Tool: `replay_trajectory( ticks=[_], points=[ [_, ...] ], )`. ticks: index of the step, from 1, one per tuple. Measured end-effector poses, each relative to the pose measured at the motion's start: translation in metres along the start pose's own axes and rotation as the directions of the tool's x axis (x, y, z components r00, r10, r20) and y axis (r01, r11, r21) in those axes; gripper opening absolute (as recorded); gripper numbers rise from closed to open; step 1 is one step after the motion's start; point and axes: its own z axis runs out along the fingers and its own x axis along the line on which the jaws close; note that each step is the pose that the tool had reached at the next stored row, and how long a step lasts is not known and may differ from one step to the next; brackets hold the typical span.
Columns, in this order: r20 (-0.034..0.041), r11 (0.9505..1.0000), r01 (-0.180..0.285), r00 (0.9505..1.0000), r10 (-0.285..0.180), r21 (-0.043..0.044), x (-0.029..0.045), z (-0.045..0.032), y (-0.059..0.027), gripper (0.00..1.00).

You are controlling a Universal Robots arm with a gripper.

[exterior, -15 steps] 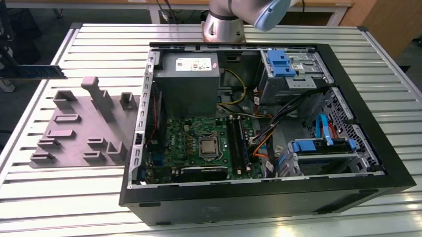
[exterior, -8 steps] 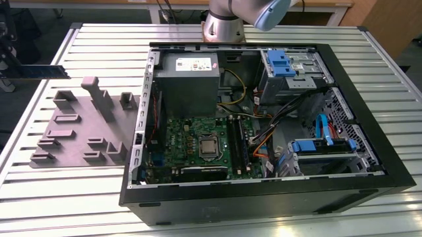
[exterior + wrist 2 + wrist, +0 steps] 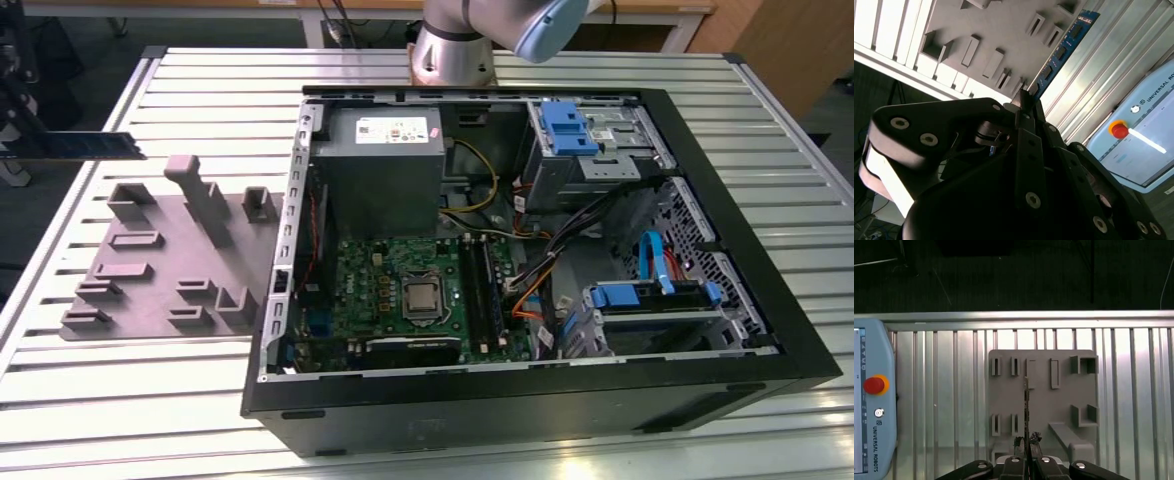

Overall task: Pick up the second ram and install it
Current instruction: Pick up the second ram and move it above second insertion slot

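**SECOND RAM IN GRIPPER, CLEAR OF TRAY AND CASE**

Item: thin, flat, blue-green second ram (image 3: 83, 146) with dark chips, pinched at one end by the black metal gripper (image 3: 1026, 441). Jaws narrow, closed on the board. Held in the air with its long edge level, seen against the table's edge at the exterior view's left, well apart from the case. Edge-on above the tray in the first wrist view.

Fixture: grey plastic tray (image 3: 160, 255) with raised blocks and slots, flat on the ribbed silver metal table (image 3: 120, 400). Edge on the exterior view's right just beside the case wall; narrow strip of bare table on the other side.

Case: black tower computer case (image 3: 534, 405) on its side, panel off, interior open from above. Inside:
- green motherboard (image 3: 387, 290)
- long black memory slots (image 3: 483, 290) beside the square processor socket (image 3: 423, 297)
- grey power supply box (image 3: 380, 175)
- blue drive brackets (image 3: 570, 128)
- loose cables (image 3: 534, 270) close to the slots on the exterior view's right

Markings: white label (image 3: 387, 128) with small print on the power supply. Pale blue teach pendant (image 3: 869, 405) with round red button (image 3: 874, 385) and lettering along its rim, on the table near the tray.

Mount: silver-grey arm base (image 3: 451, 50) on the table beyond the case.
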Motion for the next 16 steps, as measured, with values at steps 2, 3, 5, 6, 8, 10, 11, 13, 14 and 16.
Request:
replay_trajectory(
  ticks=[2,3,5,6,8,10,11,13,14,16],
  points=[
    [0.0000,1.0000,0.000,1.0000,0.000,0.0001,0.0000,0.0000,-0.0008,0.14],
    [0.0000,1.0000,0.000,1.0000,0.000,0.0000,0.0000,0.0000,-0.0011,0.14],
    [-0.0001,1.0000,0.000,1.0000,0.000,0.0000,0.0000,-0.0001,-0.0017,0.14],
    [0.0000,1.0000,0.000,1.0000,0.000,0.0000,-0.0001,-0.0001,-0.0020,0.14],
    [0.0000,1.0000,0.000,1.0000,0.000,0.0000,-0.0001,-0.0001,-0.0026,0.14],
    [0.0000,1.0000,0.000,1.0000,0.000,0.0001,-0.0001,-0.0001,-0.0033,0.14],
    [-0.0001,1.0000,0.000,1.0000,0.000,0.0000,-0.0001,-0.0001,-0.0036,0.14],
    [-0.0001,1.0000,0.000,1.0000,0.000,0.0000,-0.0001,-0.0002,-0.0045,0.14],
    [-0.0001,1.0000,0.000,1.0000,0.000,-0.0001,-0.0002,-0.0002,-0.0051,0.14],
    [-0.0001,1.0000,0.000,1.0000,0.000,0.0000,-0.0002,-0.0002,-0.0065,0.14]
  ],
)
